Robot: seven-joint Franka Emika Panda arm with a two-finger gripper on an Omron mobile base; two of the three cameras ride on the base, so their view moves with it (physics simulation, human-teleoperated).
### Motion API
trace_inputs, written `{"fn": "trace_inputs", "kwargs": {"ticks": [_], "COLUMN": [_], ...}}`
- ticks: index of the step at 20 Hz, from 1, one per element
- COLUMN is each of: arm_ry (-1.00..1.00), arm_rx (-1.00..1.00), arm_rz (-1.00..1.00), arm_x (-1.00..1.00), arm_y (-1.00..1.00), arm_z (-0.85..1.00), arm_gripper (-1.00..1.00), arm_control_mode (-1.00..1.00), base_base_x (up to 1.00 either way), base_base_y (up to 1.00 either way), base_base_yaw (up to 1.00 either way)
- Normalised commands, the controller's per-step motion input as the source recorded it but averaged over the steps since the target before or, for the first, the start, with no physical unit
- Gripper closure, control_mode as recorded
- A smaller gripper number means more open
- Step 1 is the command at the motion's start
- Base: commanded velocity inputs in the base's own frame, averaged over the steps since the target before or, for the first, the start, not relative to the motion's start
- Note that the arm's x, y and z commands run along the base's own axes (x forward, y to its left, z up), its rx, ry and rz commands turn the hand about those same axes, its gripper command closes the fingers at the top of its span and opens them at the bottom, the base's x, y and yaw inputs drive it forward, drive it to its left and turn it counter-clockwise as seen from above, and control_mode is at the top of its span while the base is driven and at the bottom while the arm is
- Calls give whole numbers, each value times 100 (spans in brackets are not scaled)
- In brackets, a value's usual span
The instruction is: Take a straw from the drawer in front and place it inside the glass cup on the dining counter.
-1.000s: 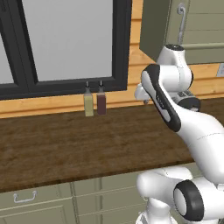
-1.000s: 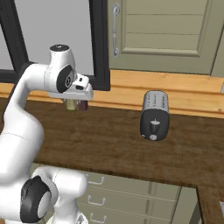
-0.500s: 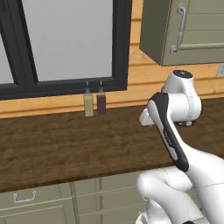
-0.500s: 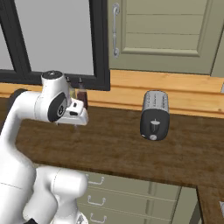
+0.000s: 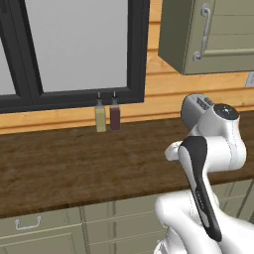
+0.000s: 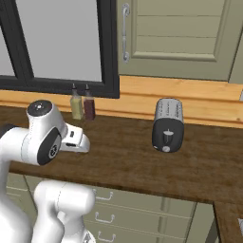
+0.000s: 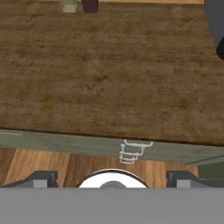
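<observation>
Drawer handles (image 7: 133, 151), apparently stacked, sit just above the wide-open claw (image 7: 112, 178).

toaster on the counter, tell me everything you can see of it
The toaster is a dark grey, rounded box with a lighter metallic top crossed by slots. Its near end face carries a small pale knob or lever. It stands upright on the dark wood worktop, right of the two bottles, just before the wooden back wall. Nothing else touches it. Its dark corner shows in the hand view.
</observation>
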Motion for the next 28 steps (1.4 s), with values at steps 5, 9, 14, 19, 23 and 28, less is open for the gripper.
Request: {"fn": "trace_inputs", "kwargs": {"ticks": [5, 9, 14, 19, 23, 28], "arm_ry": [-6, 0, 0, 0, 0, 0], "arm_rx": [0, 0, 0, 0, 0, 0], "arm_rz": [0, 0, 0, 0, 0, 0], "arm_x": [-16, 0, 0, 0, 0, 0], "arm_y": [0, 0, 0, 0, 0, 0], "arm_z": [-3, 0, 0, 0, 0, 0], "arm_gripper": [-100, -100, -100, -100, -100, -100], "arm_control_mode": [100, 100, 100, 100, 100, 100], "base_base_x": [-21, -36, -12, -5, -22, -59], "base_base_y": [1, 14, 34, 62, 60, 14], "base_base_yaw": [0, -2, -9, -20, -26, -30]}}
